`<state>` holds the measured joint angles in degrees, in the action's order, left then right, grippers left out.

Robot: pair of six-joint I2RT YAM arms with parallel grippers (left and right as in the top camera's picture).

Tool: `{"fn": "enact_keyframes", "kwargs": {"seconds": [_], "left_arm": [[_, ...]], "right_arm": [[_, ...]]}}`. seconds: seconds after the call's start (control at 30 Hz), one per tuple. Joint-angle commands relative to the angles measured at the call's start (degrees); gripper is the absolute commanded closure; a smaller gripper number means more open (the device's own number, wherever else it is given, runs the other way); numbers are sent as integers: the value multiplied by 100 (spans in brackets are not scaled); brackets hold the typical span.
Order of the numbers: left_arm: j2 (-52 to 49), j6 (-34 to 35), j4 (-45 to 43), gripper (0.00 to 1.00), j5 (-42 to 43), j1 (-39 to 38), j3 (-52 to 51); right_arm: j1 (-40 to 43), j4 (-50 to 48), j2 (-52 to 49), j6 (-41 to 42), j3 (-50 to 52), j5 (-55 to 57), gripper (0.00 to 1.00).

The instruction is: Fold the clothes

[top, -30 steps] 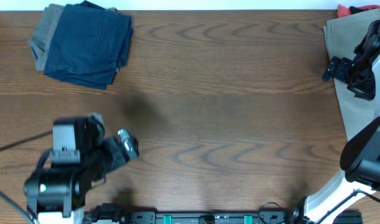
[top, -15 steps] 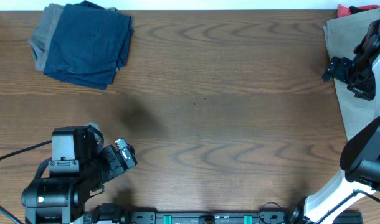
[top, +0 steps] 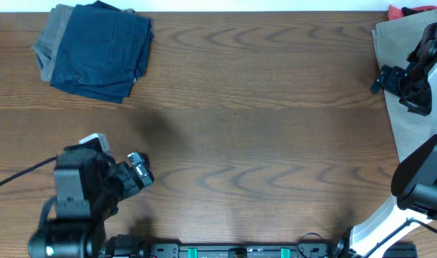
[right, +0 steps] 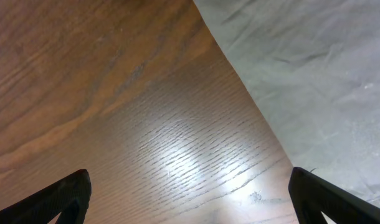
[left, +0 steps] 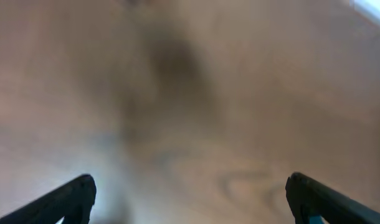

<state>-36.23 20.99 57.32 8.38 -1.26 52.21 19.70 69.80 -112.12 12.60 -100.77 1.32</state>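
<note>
Brown wood worktop [top: 261,129]. Folded navy shorts [top: 100,50] lie far left atop a grey pair [top: 45,43]; tan shorts [top: 389,43] far right. Left pincer [left: 189,186], near left: wide open, empty. Right pincer [right: 190,180], over the tan shorts' edge: wide open, empty

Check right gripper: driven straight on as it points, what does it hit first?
The right gripper would likely meet the bare table first, just beside the tan cloth edge; depth is unclear.
</note>
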Motion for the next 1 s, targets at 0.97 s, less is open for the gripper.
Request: {"fn": "enact_keyframes", "kwargs": {"seconds": [0.97], "left_arm": [[3615, -1023, -5377, 2, -350, -17, -5200]], "right_arm": [[15, 7, 52, 63, -63, 37, 1]]}}
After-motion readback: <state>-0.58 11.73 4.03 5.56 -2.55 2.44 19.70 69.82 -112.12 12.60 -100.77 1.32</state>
